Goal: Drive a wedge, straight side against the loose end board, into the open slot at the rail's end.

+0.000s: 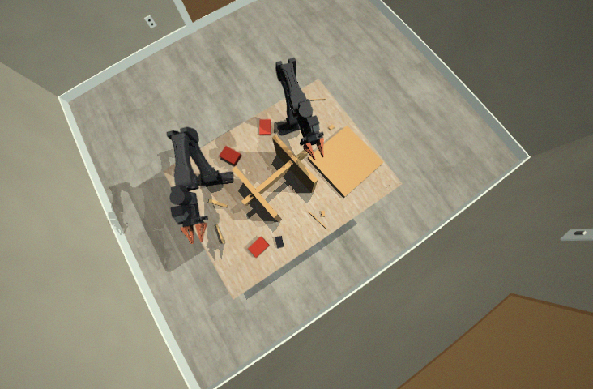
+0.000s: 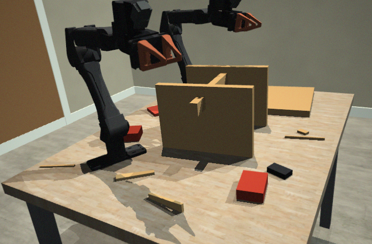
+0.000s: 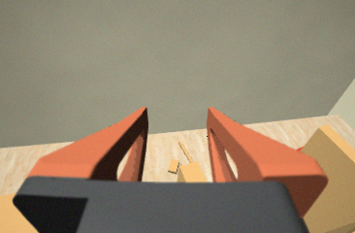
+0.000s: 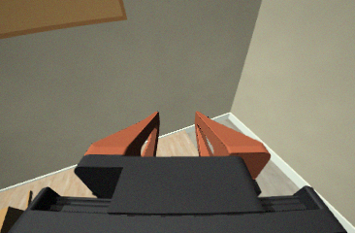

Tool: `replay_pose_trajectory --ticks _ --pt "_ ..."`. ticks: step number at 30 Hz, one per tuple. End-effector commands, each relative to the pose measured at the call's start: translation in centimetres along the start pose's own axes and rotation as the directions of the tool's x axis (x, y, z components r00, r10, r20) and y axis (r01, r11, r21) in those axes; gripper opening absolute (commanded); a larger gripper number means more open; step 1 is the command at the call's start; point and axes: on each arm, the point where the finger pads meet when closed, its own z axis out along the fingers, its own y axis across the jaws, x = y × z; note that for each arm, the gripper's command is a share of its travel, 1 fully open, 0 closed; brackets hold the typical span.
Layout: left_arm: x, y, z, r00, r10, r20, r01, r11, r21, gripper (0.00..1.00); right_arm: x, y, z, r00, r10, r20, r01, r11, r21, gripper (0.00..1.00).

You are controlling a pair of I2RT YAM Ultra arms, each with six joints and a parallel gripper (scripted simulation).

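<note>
Two upright boards stand on the table: the near one [image 1: 270, 210] [image 2: 178, 123] and the far one [image 1: 306, 176] [image 2: 241, 76]. A rail [image 1: 274, 177] [image 2: 218, 79] joins them and sticks out through both. Its near end [image 2: 195, 100] shows a small dark notch beside the board; I cannot tell whether a wedge is in it. A loose wedge [image 1: 218, 203] [image 2: 134, 175] and another wedge [image 1: 219, 233] [image 2: 166, 203] lie on the table. My left gripper [image 1: 318, 157] [image 2: 260, 25] [image 3: 177, 116] is open, empty, high beyond the far board. My right gripper [image 1: 196, 241] [image 2: 173, 61] [image 4: 177, 116] is open, empty, raised past the table edge.
A thick flat panel [image 1: 347, 160] [image 2: 290, 97] lies beyond the far board. A red block [image 1: 258, 246] [image 2: 251, 184] and a black block [image 1: 279, 241] [image 2: 279, 171] lie near the long edge. Two more red blocks lie near the arm bases. Thin sticks and small tan pieces lie around.
</note>
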Motion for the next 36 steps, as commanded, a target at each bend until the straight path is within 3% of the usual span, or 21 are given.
replay_pose_trajectory --ticks 1,7,9,14,21,25,26,36 --pt "-4.2 0.3 -0.9 0.980 0.081 0.181 -0.089 0.995 0.040 0.40 -4.0 -1.9 -1.0 0.983 -0.049 0.176 0.046 0.999 0.022 0.40" --pt "-4.5 1.2 -0.9 0.970 0.120 0.212 -0.127 0.992 0.023 0.40 -4.6 -3.7 -1.3 0.975 -0.076 0.209 0.064 0.996 0.065 0.40" --pt "-6.3 1.3 -2.0 0.963 0.104 0.248 -0.110 0.994 0.011 0.40 -4.3 -4.1 -1.6 0.977 -0.065 0.204 0.049 0.996 0.079 0.40" --pt "-5.7 1.3 -1.6 0.973 0.066 0.219 -0.068 0.998 0.003 0.40 -6.0 -4.5 -2.1 0.974 -0.045 0.224 0.023 0.995 0.101 0.40" --pt "-4.6 1.2 -1.0 0.980 0.085 0.179 -0.085 0.996 -0.003 0.40 -2.9 -3.4 -1.4 0.989 -0.053 0.141 0.042 0.996 0.075 0.40" --pt "-4.6 1.9 -1.0 0.980 0.082 0.181 -0.080 0.997 -0.021 0.40 -3.3 -4.1 -1.0 0.986 -0.054 0.155 0.040 0.995 0.093 0.40" --pt "-4.7 2.1 -1.0 0.980 0.086 0.179 -0.083 0.996 -0.026 0.40 -3.4 -4.0 -1.5 0.984 -0.056 0.168 0.041 0.995 0.092 0.22" --pt "-4.8 1.4 -1.1 0.979 0.091 0.185 -0.091 0.996 -0.009 0.40 -2.7 -4.0 -1.0 0.990 -0.057 0.132 0.045 0.995 0.093 0.22"
